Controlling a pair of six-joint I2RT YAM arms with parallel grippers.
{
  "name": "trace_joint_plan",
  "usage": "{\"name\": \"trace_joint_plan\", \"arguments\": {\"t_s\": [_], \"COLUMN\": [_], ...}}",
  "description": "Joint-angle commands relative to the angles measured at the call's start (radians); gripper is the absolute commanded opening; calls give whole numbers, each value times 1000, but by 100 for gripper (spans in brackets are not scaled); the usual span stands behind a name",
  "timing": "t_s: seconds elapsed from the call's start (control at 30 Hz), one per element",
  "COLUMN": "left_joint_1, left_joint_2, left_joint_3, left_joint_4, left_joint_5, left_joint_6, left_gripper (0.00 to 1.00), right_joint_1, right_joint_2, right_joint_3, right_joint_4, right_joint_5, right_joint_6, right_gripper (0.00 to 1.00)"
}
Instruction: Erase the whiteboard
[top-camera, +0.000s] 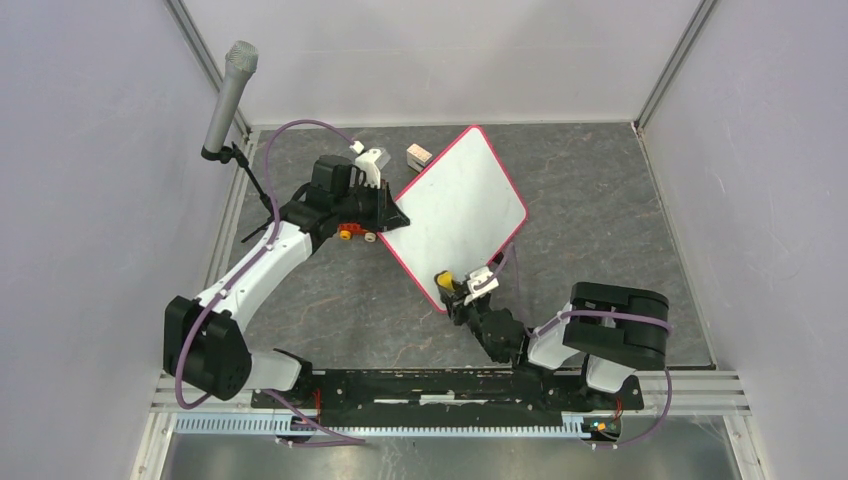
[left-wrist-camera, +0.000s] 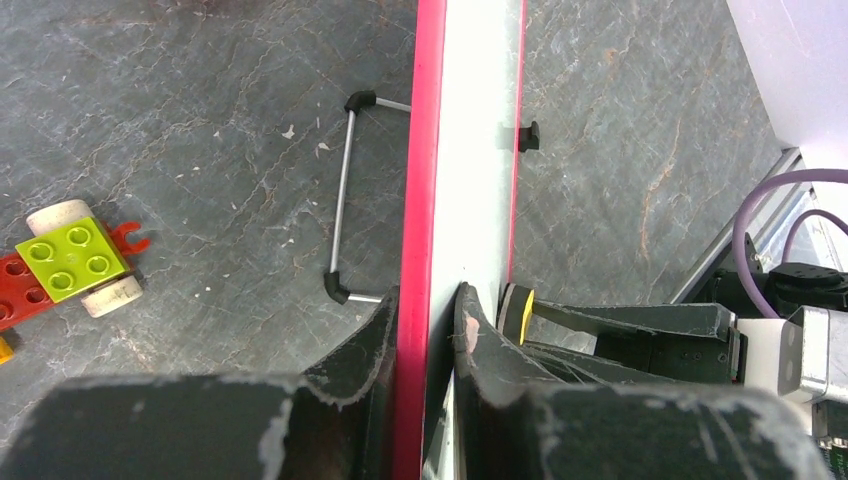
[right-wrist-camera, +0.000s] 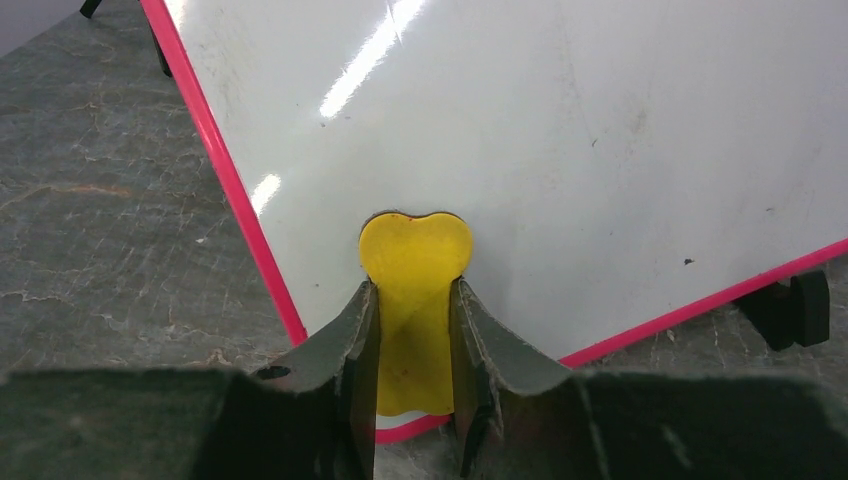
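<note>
Pinching the whiteboard at its left corner with the left claw, one finger on each face and the red-pink rim squeezed between. Same grip in the left wrist view, board seen edge-on, fingers tight against the rim. Lies mid-worktop, turned like a diamond: one corner toward the far wall, one toward the arm bases. Tipped up, not flat. Shows faint grey smudges and a small dark speck on the white face.

Pinching a yellow eraser in the right claw, both fingers pressed on its narrow lower part, the rounded two-lobed top sticking out. Placed over the whiteboard's face just inside its near corner; actual contact hard to confirm.

Around the whiteboard:
- toy brick car, red, green and yellow with pale wheels, just beside the left corner, under the left claw
- tan block near the far-left edge, apart from it
- microphone well apart, off to the left
- wire stand with black end caps, running out from one side of the rim
- black clip poking out on the other side of the rim
</note>
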Motion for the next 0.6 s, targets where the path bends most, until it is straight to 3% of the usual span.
{"name": "trace_joint_plan", "arguments": {"t_s": [0.0,0.17,0.33,0.57], "left_joint_1": [11,14,15,21], "left_joint_2": [98,93,96,92], "left_joint_3": [-88,-90,-88,-88], "left_joint_4": [-314,-313,-313,-314], "left_joint_5": [-542,-539,-531,-526], "left_joint_6": [217,217,217,217], "left_gripper": [2,2,2,2], "right_joint_1": [-18,-84,-136,-134], "right_joint_2": [-42,-124,-48,101], "right_joint_3": [-15,53,106,-51], "right_joint_4": [0,14,55,171], "right_joint_5": [-10,-50,-128,-260], "right_joint_6": [29,4,27,227], "right_gripper": [30,30,29,30]}}
